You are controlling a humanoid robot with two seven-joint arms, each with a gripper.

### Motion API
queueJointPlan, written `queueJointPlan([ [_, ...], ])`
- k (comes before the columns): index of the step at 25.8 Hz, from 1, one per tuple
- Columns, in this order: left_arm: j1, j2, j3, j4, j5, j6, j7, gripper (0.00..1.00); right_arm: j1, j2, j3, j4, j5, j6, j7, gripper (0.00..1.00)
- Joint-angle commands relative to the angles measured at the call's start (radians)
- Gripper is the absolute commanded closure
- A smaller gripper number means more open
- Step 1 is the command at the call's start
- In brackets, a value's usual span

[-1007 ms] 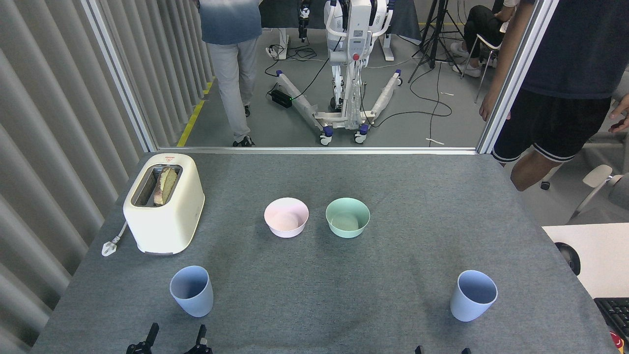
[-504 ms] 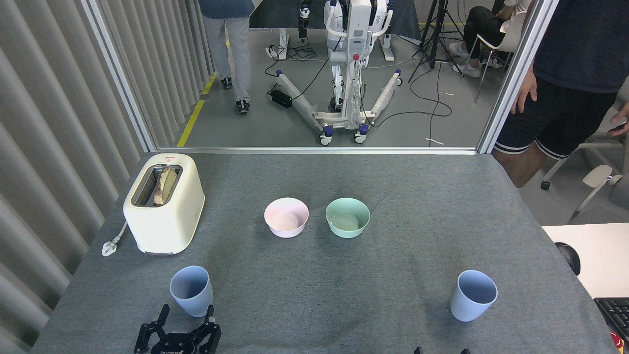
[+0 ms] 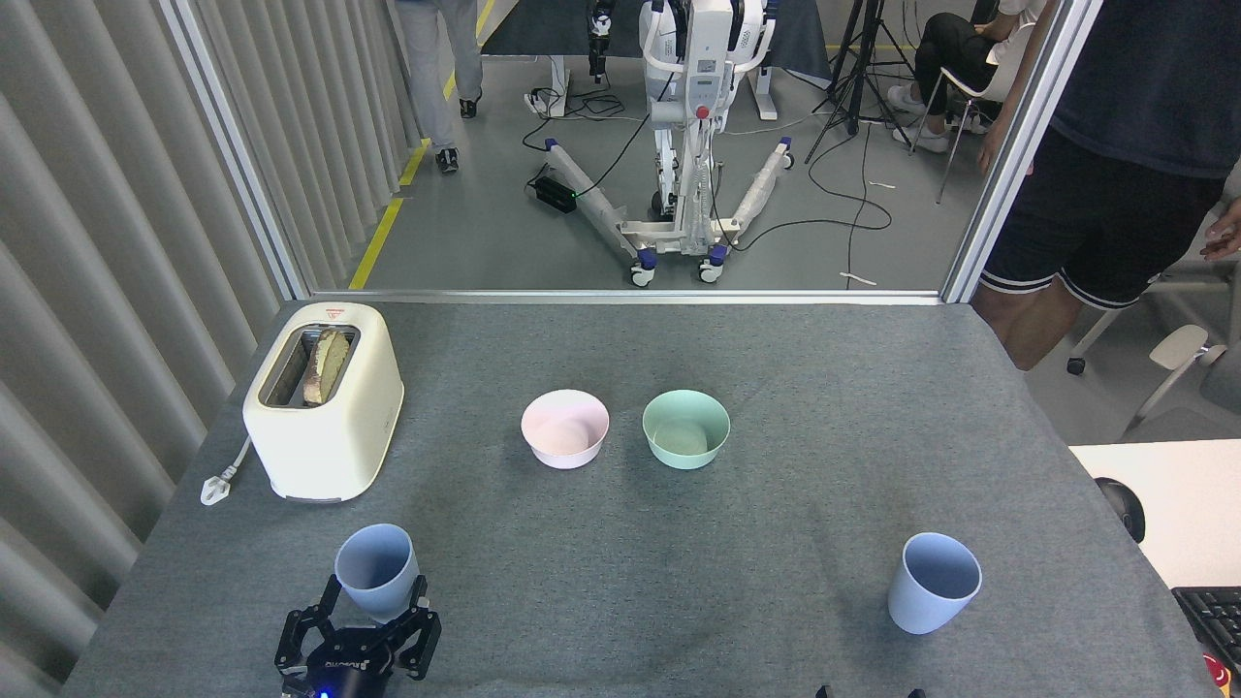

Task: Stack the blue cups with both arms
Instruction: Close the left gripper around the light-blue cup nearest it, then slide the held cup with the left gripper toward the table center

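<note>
Left gripper (image 3: pixel 374 588) advanced | fingers (image 3: pixel 332 593) spread around left cup (image 3: pixel 377 572) | upright, mouth up

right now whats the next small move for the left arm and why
Probably close the left pincer on the left blue cup. Its open fingers already sit either side of the cup's lower body, and the cup stands upright on the table. The right blue cup is untouched, with only the right pincer's tips showing.

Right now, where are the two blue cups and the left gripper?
left blue cup (image 3: pixel 376 567), head view, inner wall below the rim.
right blue cup (image 3: pixel 931 591), head view, outer wall.
left gripper (image 3: pixel 376 593), head view, midway between its fingers, at the cup's base.
</note>
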Motion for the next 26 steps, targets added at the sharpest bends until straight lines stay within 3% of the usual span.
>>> queueJointPlan([
  [1, -0.021, 0.002, -0.001, 0.027, -0.002, -0.001, 0.0, 0.0, 0.0, 0.0, 0.001, 0.002, 0.0, 0.0, -0.001, 0.0],
  [3, -0.019, 0.002, -0.001, 0.025, -0.002, -0.001, 0.0, 0.02, 0.0, -0.002, 0.001, 0.006, 0.0, 0.0, -0.001, 0.0],
  [5, -0.018, 0.004, -0.001, 0.025, -0.004, -0.001, -0.002, 0.19, 0.0, -0.002, 0.001, 0.008, 0.0, 0.0, -0.001, 0.0],
  [10, -0.01, 0.009, -0.001, 0.015, -0.008, -0.002, -0.002, 0.45, -0.002, 0.0, 0.001, 0.013, 0.002, 0.0, -0.001, 0.0],
  [13, -0.004, 0.009, -0.001, -0.015, -0.008, -0.002, -0.002, 0.46, -0.002, 0.0, 0.002, 0.014, 0.002, 0.0, -0.001, 0.0],
  [16, 0.045, 0.007, -0.009, -0.139, -0.008, -0.022, -0.003, 0.45, -0.003, 0.0, 0.002, 0.014, 0.002, 0.0, -0.001, 0.0],
  [20, 0.068, 0.009, -0.21, -0.231, -0.018, -0.033, -0.005, 0.43, -0.005, -0.002, 0.002, 0.016, 0.003, 0.0, -0.001, 0.0],
  [26, 0.014, -0.051, -0.398, -0.148, -0.119, -0.031, -0.006, 0.42, -0.003, 0.002, 0.002, 0.016, 0.003, 0.0, -0.001, 0.0],
])
